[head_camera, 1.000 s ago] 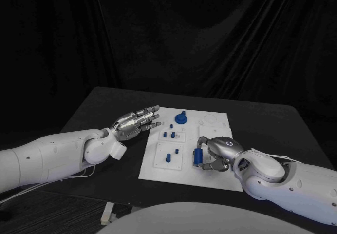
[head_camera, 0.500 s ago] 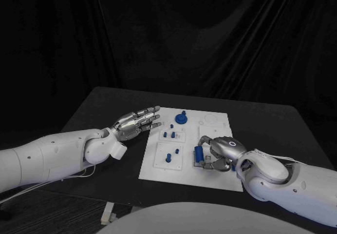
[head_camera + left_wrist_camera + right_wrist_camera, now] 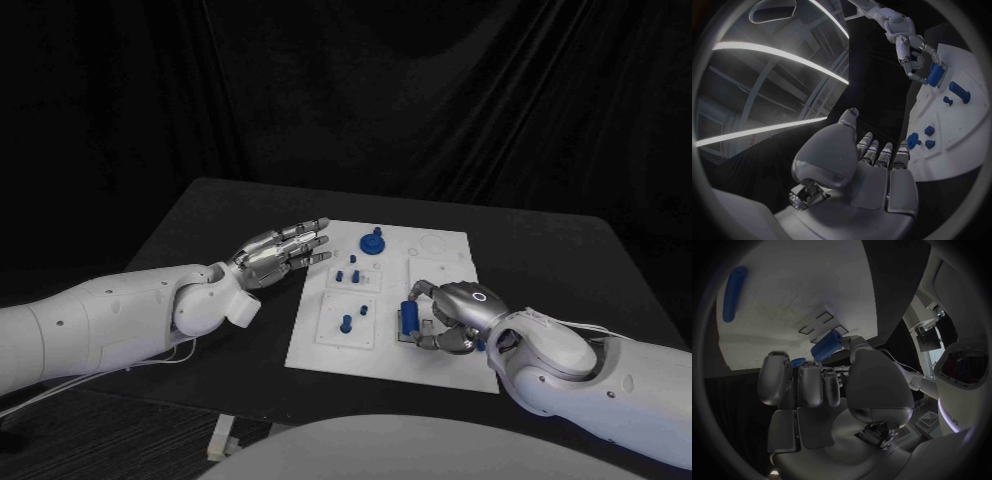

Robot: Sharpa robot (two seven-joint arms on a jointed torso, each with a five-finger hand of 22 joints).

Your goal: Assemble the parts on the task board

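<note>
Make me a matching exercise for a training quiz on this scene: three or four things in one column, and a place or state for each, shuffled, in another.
Things:
1. left hand
2. right hand
3. blue block
4. task board

States:
A. white, lying on the black table
B. held between fingers
C. open beside the board
D. gripping a part

Pairs: 1-C, 2-D, 3-B, 4-A

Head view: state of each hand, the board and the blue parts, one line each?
Left hand: open, fingers spread, hovers beside the board's left edge, holds nothing.
Right hand: fingers closed on a blue block, over the board's near right part.
Board: flat on the table.
Round part: stands at the far end.
Small pegs: upright mid-board.
Long peg: stands in the near-left recess.
</note>
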